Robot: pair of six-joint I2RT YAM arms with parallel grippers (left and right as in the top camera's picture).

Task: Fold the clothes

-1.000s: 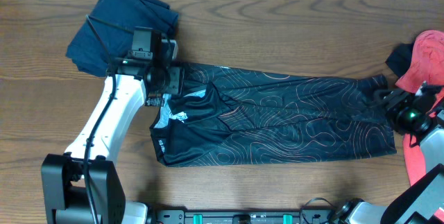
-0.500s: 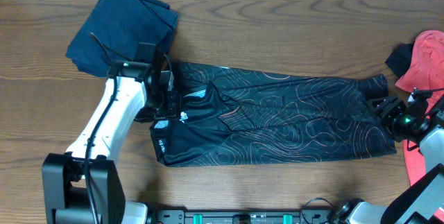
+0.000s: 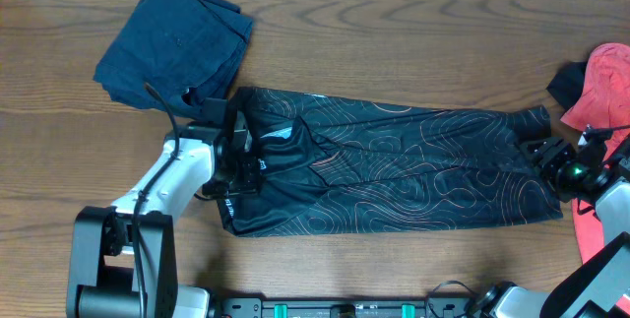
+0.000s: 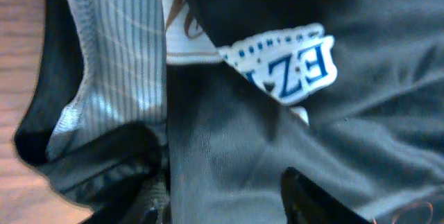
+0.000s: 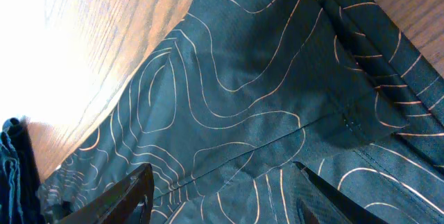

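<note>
The black jersey (image 3: 394, 165) with thin orange-white contour lines lies folded in a long band across the middle of the table. My left gripper (image 3: 239, 151) is low over its left end by the collar and white logo. In the left wrist view the gripper (image 4: 229, 203) is open, with jersey cloth (image 4: 243, 134) between the fingers and a white lettered badge (image 4: 291, 61) above. My right gripper (image 3: 544, 151) is at the jersey's right end. In the right wrist view it (image 5: 222, 196) is open just over the printed cloth (image 5: 229, 92) and holds nothing.
A dark navy garment (image 3: 172, 42) lies bunched at the back left, just behind the jersey's left end. A coral-red garment (image 3: 602, 87) with a dark piece lies at the right edge, partly behind the right arm. Bare wood table (image 3: 394, 42) runs along the back.
My left gripper has moved from the jersey's back left corner toward the front, down onto its left end. My right gripper has shifted slightly left and toward the front at the jersey's right end.
</note>
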